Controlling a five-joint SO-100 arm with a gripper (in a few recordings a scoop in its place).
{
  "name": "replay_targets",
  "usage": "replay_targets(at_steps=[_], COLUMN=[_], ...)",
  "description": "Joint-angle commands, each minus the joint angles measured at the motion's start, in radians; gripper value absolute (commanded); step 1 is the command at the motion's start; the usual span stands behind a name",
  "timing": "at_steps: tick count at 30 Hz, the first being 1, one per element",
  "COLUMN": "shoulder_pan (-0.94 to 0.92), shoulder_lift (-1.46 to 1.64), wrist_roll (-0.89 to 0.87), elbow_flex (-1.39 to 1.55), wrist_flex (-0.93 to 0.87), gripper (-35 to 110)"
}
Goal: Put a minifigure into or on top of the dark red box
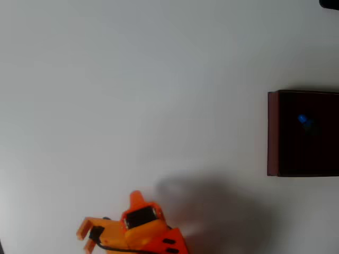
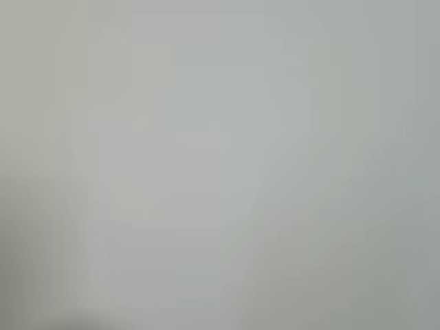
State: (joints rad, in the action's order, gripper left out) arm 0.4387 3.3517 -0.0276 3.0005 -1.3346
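- In the overhead view, the dark red box (image 1: 273, 132) sits on the white worktop (image 1: 132, 95) at about 3 o'clock, and the right edge of the picture cuts it off
- The inside of the box is very dark, almost black
- The minifigure (image 1: 303, 120) is inside the box, near its upper middle; a small bright blue spot shows there, and the rest of its body is too dark to make out
- The orange arm is down at about 7 o'clock, at the bottom edge of the overhead view, well apart from the box
- The gripper (image 1: 91, 233) points toward about 12 o'clock, not toward the box
- Its orange fingers (image 1: 83, 228) are spread a little apart, and nothing is between them
- A soft grey shadow lies on the worktop just to the right of the arm, between the arm and the box
- A small dark thing sits in the corner at about 1 o'clock; I cannot tell what it is
- The wrist view is a pale grey blur of the worktop (image 2: 220, 165)
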Motion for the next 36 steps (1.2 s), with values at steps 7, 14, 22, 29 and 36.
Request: replay_targets(at_steps=[7,14,22,29,36], shoulder_pan=[0.109,0.298,0.273,0.285,0.373], shoulder_lift=[0.011,0.060,0.060,0.060,0.060], wrist_roll=[0.081,0.265,1.120,0.630,0.224], elbow_flex=[0.008,0.026,0.123,0.140,0.100], wrist_flex=[-0.014,-0.012,-0.031,0.307,0.253], gripper=[0,0,11,24,20])
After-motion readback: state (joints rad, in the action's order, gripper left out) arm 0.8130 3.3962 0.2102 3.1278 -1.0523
